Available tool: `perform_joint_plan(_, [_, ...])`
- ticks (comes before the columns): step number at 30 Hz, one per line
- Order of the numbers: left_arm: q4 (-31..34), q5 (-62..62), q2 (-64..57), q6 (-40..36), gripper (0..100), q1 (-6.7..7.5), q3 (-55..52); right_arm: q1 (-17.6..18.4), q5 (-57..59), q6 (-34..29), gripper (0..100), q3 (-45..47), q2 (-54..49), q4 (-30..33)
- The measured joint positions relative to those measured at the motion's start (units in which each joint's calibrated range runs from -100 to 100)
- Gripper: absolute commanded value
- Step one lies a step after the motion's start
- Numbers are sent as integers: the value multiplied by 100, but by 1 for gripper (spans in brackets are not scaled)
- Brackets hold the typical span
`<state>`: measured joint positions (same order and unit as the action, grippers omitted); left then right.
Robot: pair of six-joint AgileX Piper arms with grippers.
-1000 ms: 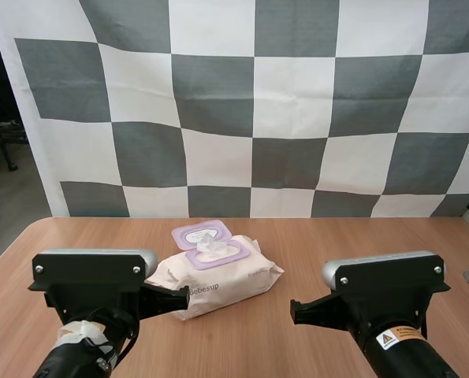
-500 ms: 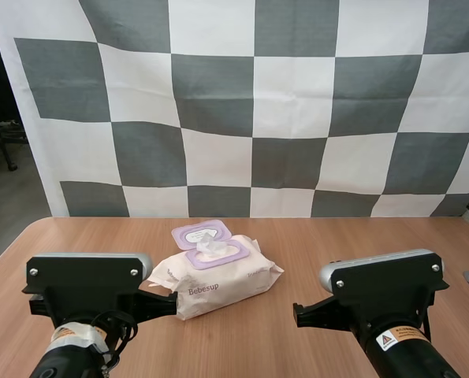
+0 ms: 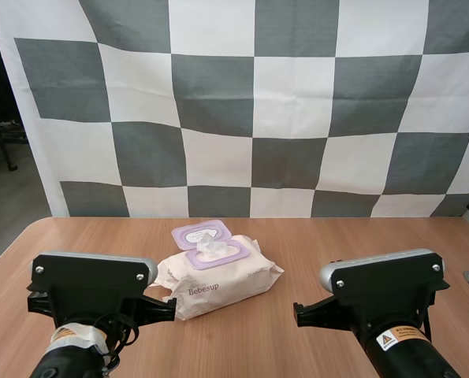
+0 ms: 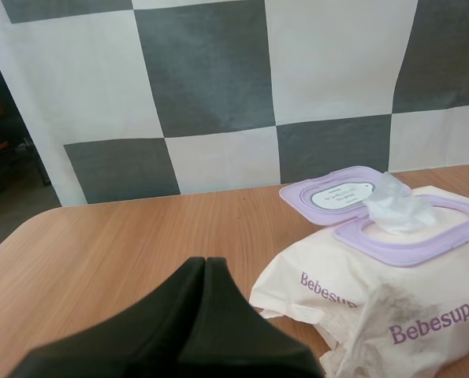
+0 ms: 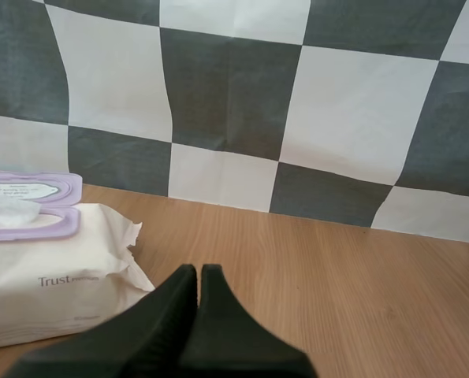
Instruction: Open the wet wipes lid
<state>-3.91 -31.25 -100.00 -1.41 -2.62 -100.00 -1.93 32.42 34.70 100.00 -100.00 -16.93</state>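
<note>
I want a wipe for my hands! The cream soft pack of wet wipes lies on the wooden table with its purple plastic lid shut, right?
Not quite. The cream soft pack of wet wipes does lie on the wooden table, but its purple plastic lid is flipped open, and a crumpled white wipe pokes up through the opening. The left wrist view shows it.

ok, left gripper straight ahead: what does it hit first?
Likely nothing: the shut left gripper points over bare table, just beside the wet wipes pack. Depth unclear; it might graze it.
</note>
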Motion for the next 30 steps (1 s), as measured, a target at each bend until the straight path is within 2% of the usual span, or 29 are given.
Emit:
perform_joint_plan(8, [13,52,0,-244,0,0,0,0,-141,0,6,0,0,1177])
perform_joint_plan(18, [2,117,0,-902,0,0,0,0,-270,0,6,0,0,2262])
perform_joint_plan(21, [36,117,0,-902,0,116,0,0,-270,0,6,0,0,2327])
perform_joint_plan(24, [132,117,0,-902,0,271,0,0,-270,0,6,0,0,2120])
perform_joint_plan(30, [177,117,0,-903,0,341,0,0,-270,0,6,0,0,1693])
